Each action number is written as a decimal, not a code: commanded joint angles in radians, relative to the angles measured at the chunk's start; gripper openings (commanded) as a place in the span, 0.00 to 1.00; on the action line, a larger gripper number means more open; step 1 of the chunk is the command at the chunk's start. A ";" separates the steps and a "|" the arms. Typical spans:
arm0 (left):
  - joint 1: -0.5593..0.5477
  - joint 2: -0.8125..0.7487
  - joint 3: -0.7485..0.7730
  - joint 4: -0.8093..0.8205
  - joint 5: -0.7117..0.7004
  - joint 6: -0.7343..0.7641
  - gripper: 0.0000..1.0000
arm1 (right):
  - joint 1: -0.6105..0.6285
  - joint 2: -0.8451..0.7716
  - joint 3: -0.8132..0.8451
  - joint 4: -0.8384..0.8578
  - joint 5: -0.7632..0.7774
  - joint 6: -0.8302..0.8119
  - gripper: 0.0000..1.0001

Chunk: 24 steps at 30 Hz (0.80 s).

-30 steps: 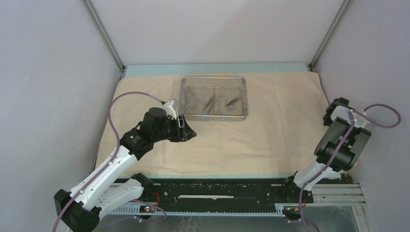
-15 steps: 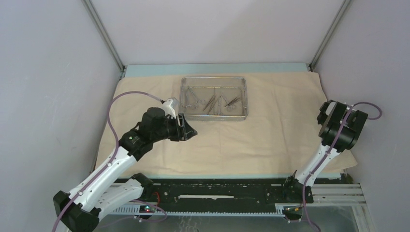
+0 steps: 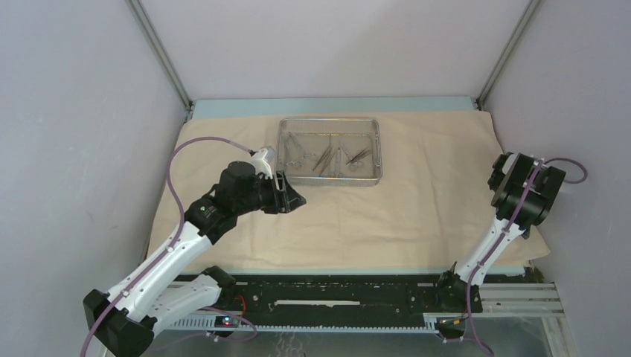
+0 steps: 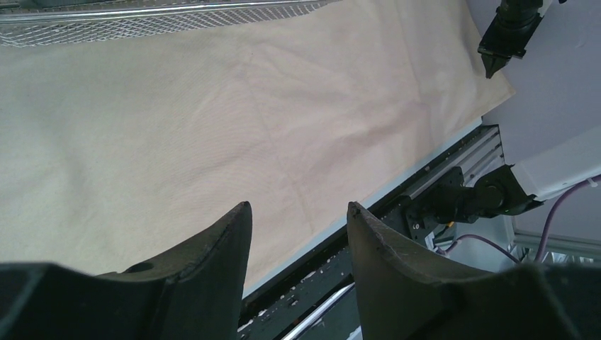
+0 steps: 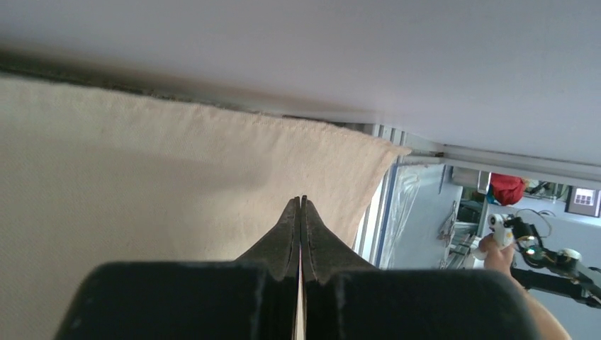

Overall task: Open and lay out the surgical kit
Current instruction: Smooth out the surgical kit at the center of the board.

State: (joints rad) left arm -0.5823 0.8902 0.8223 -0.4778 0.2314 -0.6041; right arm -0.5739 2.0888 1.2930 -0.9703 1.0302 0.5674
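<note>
**A:** How does the left end effector [image 4: 298,211] stand?

**B:** Its two black fingers [image 4: 216,248], smooth and curved like horns, are spread apart with nothing between them. It hovers above the beige woven cloth wrap [image 3: 417,204].

**A:** And the cloth?

**B:** It is opened out flat across the pale blue surface [image 3: 335,105]. Directly below the left end effector it shows a fine weave with faint fold creases and soft ripples.

**A:** Where is the tray from there?

**B:** The shallow rectangular tray of steel mesh [image 3: 331,182] sits on the cloth just beyond the left end effector, its near left corner close to the fingertips. The wrist view catches its bright rim and perforated side wall.

**A:** Anything in it?

**B:** Slim steel instruments [image 3: 327,158] lie inside, crossing each other. Some have ring handles and some are thin and straight. They are too small to count with certainty.

**A:** The right end effector [image 5: 300,201]?

**B:** Its dark, tapering fingers are pressed together to a single point and pinch nothing. The tray is well off to its left. Under it is the cloth's right-hand margin, and the cloth's hemmed corner lies just past its tip.
</note>
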 commanded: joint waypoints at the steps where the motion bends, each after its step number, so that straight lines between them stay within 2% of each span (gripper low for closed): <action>1: -0.002 0.008 0.041 0.067 0.030 -0.026 0.57 | 0.004 -0.082 0.002 -0.023 0.006 0.090 0.00; 6: -0.002 -0.007 0.019 0.074 0.023 -0.035 0.58 | 0.036 -0.263 -0.031 -0.037 -0.157 0.186 0.01; 7: -0.002 -0.009 0.015 0.070 0.027 -0.036 0.57 | 0.044 -0.312 -0.042 -0.033 -0.177 0.196 0.08; 11: -0.002 -0.017 0.021 0.045 0.026 -0.028 0.57 | 0.076 -0.493 -0.084 -0.039 -0.200 0.242 0.45; 15: -0.002 -0.025 0.032 0.026 0.032 -0.028 0.57 | 0.077 -0.682 -0.203 0.046 -0.279 0.248 0.70; 16: -0.002 -0.025 0.038 0.018 0.032 -0.027 0.57 | 0.076 -0.731 -0.240 0.082 -0.301 0.238 0.73; 18: -0.002 -0.025 0.048 0.006 0.031 -0.026 0.57 | 0.069 -0.795 -0.305 0.130 -0.317 0.228 0.74; 20: -0.002 -0.025 0.059 -0.013 0.029 -0.023 0.57 | 0.052 -0.816 -0.358 0.149 -0.302 0.247 0.64; 21: -0.002 -0.026 0.066 -0.024 0.027 -0.020 0.57 | 0.019 -0.812 -0.388 0.158 -0.306 0.254 0.55; 24: -0.002 -0.027 0.082 -0.048 0.018 -0.015 0.57 | -0.093 -0.791 -0.461 0.222 -0.417 0.256 0.44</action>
State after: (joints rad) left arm -0.5823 0.8814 0.8230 -0.4934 0.2432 -0.6285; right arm -0.5594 1.2758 0.9031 -0.8520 0.7120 0.7883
